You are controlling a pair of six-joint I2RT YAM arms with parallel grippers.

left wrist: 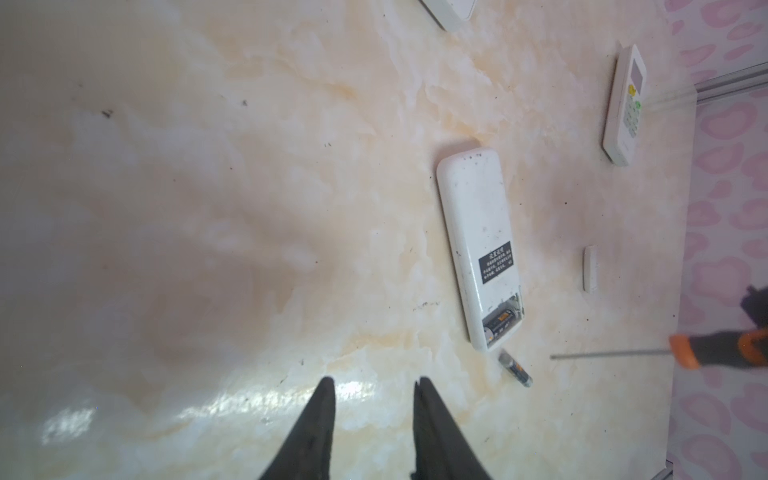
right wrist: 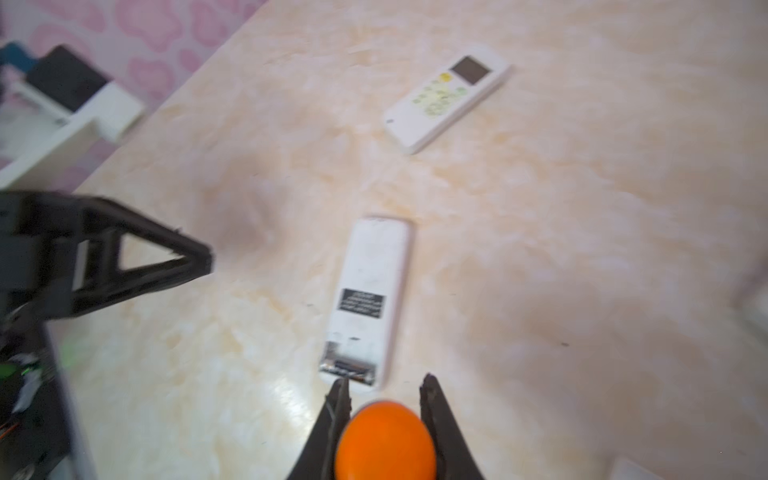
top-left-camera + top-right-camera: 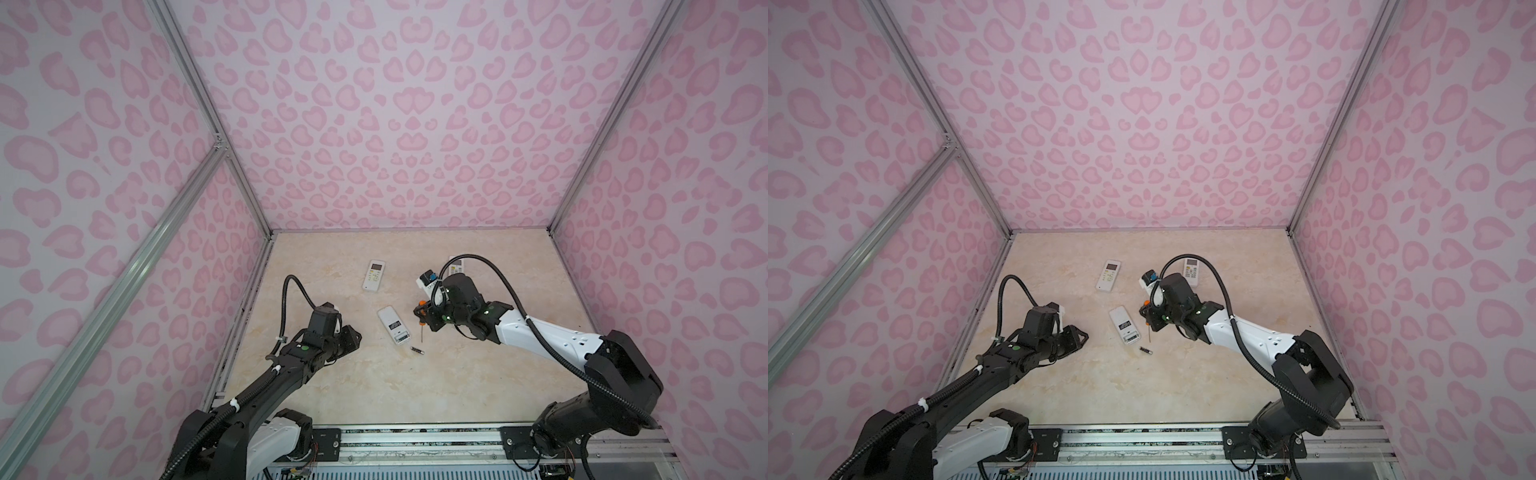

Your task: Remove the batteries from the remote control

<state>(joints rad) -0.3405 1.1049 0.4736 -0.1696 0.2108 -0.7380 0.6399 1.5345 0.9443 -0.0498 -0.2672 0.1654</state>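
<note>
The white remote control (image 3: 394, 325) (image 3: 1124, 325) (image 1: 478, 245) (image 2: 370, 299) lies face down mid-table. Its battery bay is uncovered, and one black battery (image 1: 500, 322) sits inside. Another of the batteries (image 3: 417, 350) (image 3: 1145, 350) (image 1: 516, 369) lies loose on the table just past that end. My right gripper (image 3: 422, 313) (image 2: 384, 384) is shut on the orange-handled screwdriver (image 2: 384, 440) (image 1: 723, 349), just right of the remote, with the shaft pointing down beside it. To the remote's left my left gripper (image 3: 353, 336) (image 1: 376, 380) hangs open and empty.
A second remote (image 3: 375, 275) (image 3: 1108, 275) (image 2: 446, 97) lies face up behind the middle one. A third (image 3: 1191, 268) sits at the back right, partly under the right arm's cable. A small white cover (image 1: 590, 268) lies near the screwdriver. Pink walls enclose the table.
</note>
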